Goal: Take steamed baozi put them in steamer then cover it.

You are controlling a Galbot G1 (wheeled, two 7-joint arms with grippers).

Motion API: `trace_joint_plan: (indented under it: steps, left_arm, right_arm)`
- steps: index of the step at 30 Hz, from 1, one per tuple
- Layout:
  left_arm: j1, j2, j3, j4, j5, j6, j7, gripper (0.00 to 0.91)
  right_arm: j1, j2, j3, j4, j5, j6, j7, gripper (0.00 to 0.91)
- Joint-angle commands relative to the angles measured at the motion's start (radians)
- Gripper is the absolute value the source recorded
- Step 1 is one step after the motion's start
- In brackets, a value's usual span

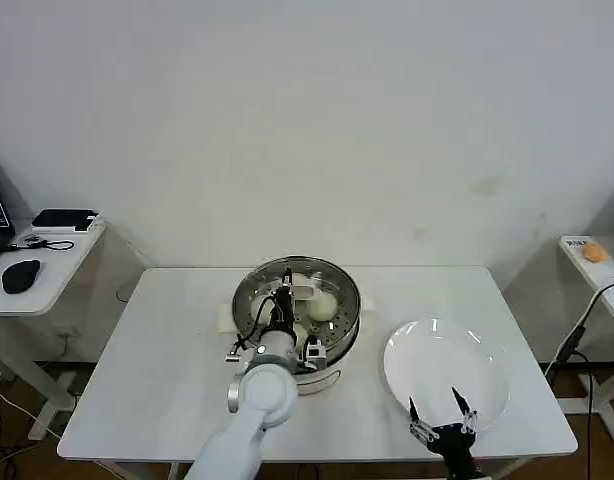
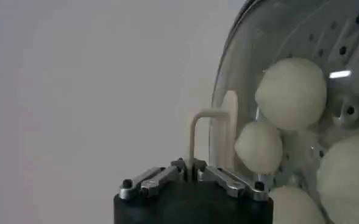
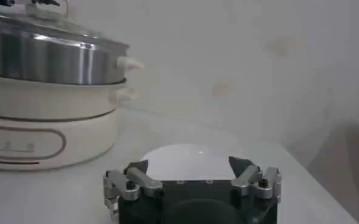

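Note:
The steamer [image 1: 249,296] stands mid-table, a steel pot [image 3: 51,61] on a white base [image 3: 39,134]. Several cream-white baozi [image 1: 324,305] lie on its perforated tray, seen through the glass lid [image 3: 57,31] resting on the rim. In the left wrist view four baozi [image 2: 291,92] [image 2: 258,146] show under the glass. My left gripper [image 1: 285,290] [image 2: 191,173] is above the pot's centre, shut on the lid's cream handle [image 2: 206,131]. Near the table's front right edge, my right gripper [image 1: 442,412] [image 3: 191,167] stands open and holds nothing, just short of the white plate [image 1: 447,365] [image 3: 179,159].
A side table [image 1: 47,270] at the left carries a mouse [image 1: 21,275] and a black device [image 1: 63,218]. Another small table [image 1: 592,262] at the right holds an orange object [image 1: 594,253], with cables [image 1: 577,335] hanging beside it. The table's left half has free room.

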Motion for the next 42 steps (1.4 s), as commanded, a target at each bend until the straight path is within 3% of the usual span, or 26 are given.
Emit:
trace_joint_plan:
  steps: [1, 2, 14, 26, 31, 32, 34, 37, 39, 41, 42]
  left_arm:
    - [0.002, -0.007, -0.004, 0.007, 0.002, -0.009, 0.0, 0.06]
    - [0.004, -0.007, -0.004, 0.005, 0.001, -0.013, 0.002, 0.907]
    - [0.049, 0.035, -0.009, -0.113, -0.042, -0.013, -0.026, 0.907]
    - [0.178, 0.167, -0.011, -0.345, -0.161, -0.015, -0.055, 0.907]
    - [0.281, 0.267, -0.059, -0.467, -0.323, -0.045, -0.124, 0.907]
    - [0.317, 0.293, -0.083, -0.492, -0.442, -0.046, -0.175, 0.907]
    - [0.366, 0.308, -0.133, -0.496, -0.558, -0.087, -0.247, 0.907]
    - [0.439, 0.322, -0.251, -0.368, -1.086, -0.242, -0.507, 0.907]
    - [0.462, 0.305, -0.314, -0.257, -1.341, -0.46, -0.655, 0.907]
    - [0.517, 0.279, -0.445, -0.182, -1.575, -0.649, -0.551, 0.907]
    - [0.552, 0.284, -0.485, -0.171, -1.654, -0.656, -0.538, 0.907]
  right_arm:
    - [-0.001, -0.001, 0.0, -0.001, -0.001, 0.0, 0.0, 0.907]
    - [-0.001, -0.002, 0.0, -0.001, -0.001, 0.0, 0.0, 0.907]
    - [0.002, -0.004, -0.008, -0.004, -0.002, -0.002, 0.0, 0.907]
    - [-0.001, -0.009, -0.017, -0.008, 0.0, 0.0, 0.002, 0.907]
    - [-0.003, -0.023, -0.032, -0.006, 0.059, -0.014, -0.002, 0.907]
    - [-0.001, -0.023, -0.034, -0.009, 0.057, -0.012, -0.001, 0.907]
    - [0.0, -0.023, -0.037, -0.01, 0.051, -0.011, -0.001, 0.907]
    - [-0.007, -0.023, -0.048, -0.002, 0.052, -0.008, 0.001, 0.907]
    - [-0.013, -0.024, -0.056, 0.002, 0.048, -0.005, 0.001, 0.907]
    - [-0.018, -0.024, -0.064, 0.013, 0.046, -0.006, 0.002, 0.907]
    - [-0.022, -0.024, -0.066, 0.018, 0.044, -0.005, -0.001, 0.907]
